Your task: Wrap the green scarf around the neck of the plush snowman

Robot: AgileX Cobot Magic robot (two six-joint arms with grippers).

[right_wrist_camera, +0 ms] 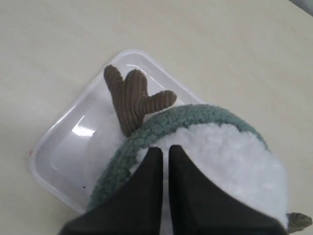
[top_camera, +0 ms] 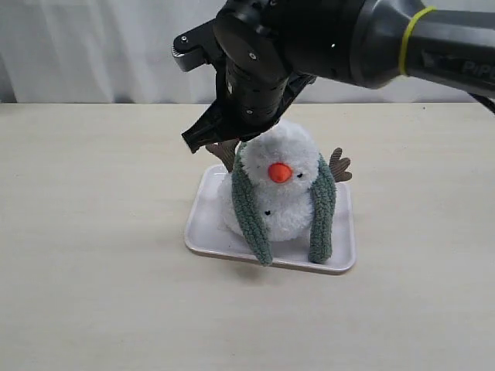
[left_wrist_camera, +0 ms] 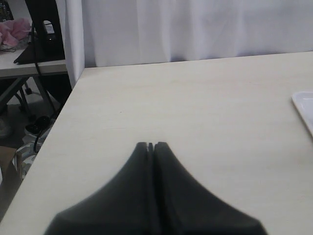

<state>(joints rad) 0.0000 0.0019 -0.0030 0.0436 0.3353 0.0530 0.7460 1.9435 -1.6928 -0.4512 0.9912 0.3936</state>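
The plush snowman stands on a white tray, orange nose facing the camera. The green scarf lies over the back of its head and neck, and both ends hang down the front, one on each side. My right gripper hovers just above and behind the head. In the right wrist view its fingers are shut with only a thin slit between them, over the snowman's white fluff beside the scarf, holding nothing. My left gripper is shut and empty over bare table.
A brown twig arm sticks out behind the scarf over the tray. The tray's corner shows at the edge of the left wrist view. The table's edge, a white curtain and a cluttered side desk lie beyond the left gripper.
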